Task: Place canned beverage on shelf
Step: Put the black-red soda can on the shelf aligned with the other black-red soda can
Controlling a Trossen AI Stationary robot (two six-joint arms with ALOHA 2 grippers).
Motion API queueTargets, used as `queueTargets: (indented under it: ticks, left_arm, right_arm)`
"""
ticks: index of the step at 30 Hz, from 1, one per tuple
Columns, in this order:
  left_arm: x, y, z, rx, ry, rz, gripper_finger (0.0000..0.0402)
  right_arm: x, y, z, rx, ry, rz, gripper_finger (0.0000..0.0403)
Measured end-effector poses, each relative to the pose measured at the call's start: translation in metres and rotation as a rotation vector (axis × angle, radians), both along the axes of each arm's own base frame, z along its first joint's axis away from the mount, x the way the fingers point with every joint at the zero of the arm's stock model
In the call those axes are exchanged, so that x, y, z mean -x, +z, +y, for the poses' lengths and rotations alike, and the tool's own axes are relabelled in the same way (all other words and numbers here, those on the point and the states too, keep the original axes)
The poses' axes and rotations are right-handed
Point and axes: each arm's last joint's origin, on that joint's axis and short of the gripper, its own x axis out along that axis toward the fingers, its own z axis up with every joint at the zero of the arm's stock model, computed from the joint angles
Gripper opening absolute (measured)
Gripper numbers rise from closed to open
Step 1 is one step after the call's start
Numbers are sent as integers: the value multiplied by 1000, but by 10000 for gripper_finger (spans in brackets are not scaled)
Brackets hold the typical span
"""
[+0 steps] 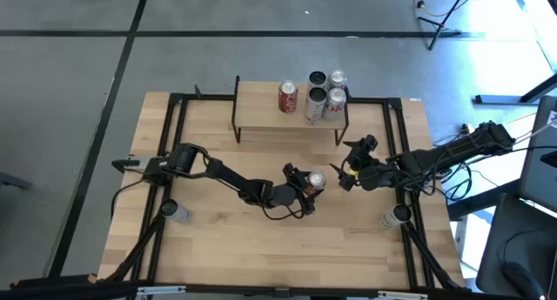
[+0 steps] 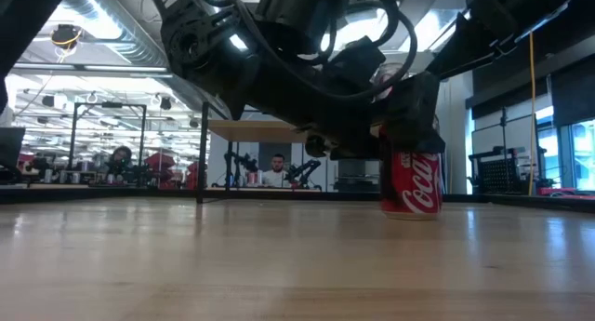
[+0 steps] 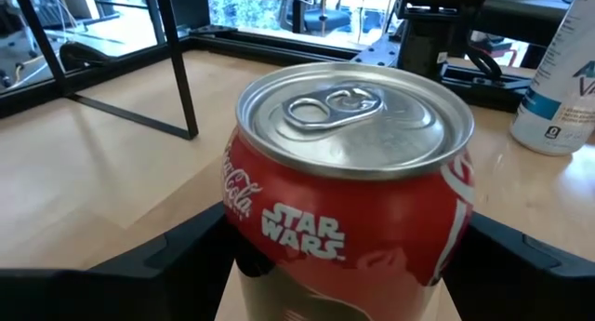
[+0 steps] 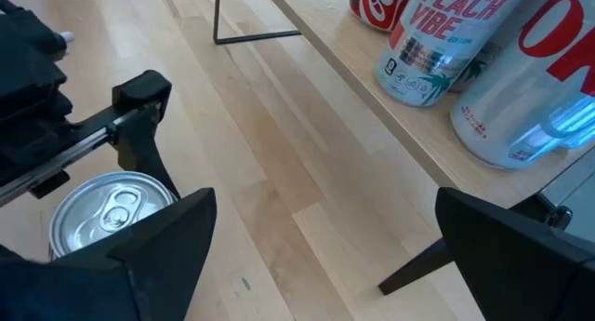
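A red Coca-Cola can stands upright on the wooden table, in front of the shelf, near the middle. My left gripper is shut on it; the can's silver top fills the left wrist view. My right gripper is open and empty just to the can's right, with the can's top in its wrist view. The shelf, a light-wood board on thin black legs, stands at the table's far edge and bears several cans. My left gripper pinches the can's red side wall just below the rim, one finger on each side. The fingers come about level from the table's left. The can stands upright with its bottom on the table.
Black frame rails run along the table's left and right sides. A white can stands near each front corner. A white can shows beyond the red can. People sit in the room behind the table.
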Motion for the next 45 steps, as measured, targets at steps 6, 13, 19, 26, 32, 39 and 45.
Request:
queueTargets:
  ticks: [6, 13, 19, 26, 32, 39, 45]
  left_arm:
    - [0, 1, -1, -20, -12, 7, 287]
    - [1, 3, -7, -30, -44, 0, 261]
    - [8, 29, -15, -60, -106, 56, 260]
    - [23, 96, -11, -80, -138, 29, 261]
    - [45, 148, 6, -156, -122, 64, 262]
    - [67, 176, 52, -175, -29, 164, 262]
    - [70, 174, 99, -143, 16, 210, 262]
  right_arm:
    - [0, 0, 0, -5, 6, 2, 390]
    - [0, 0, 0, 8, -2, 2, 390]
    - [0, 0, 0, 5, 3, 9, 390]
    - [0, -1, 0, -1, 9, 12, 390]
    - [0, -1, 1, -22, 31, 20, 390]
    - [2, -8, 1, -28, 35, 38, 390]
    - [2, -9, 1, -44, 45, 39, 390]
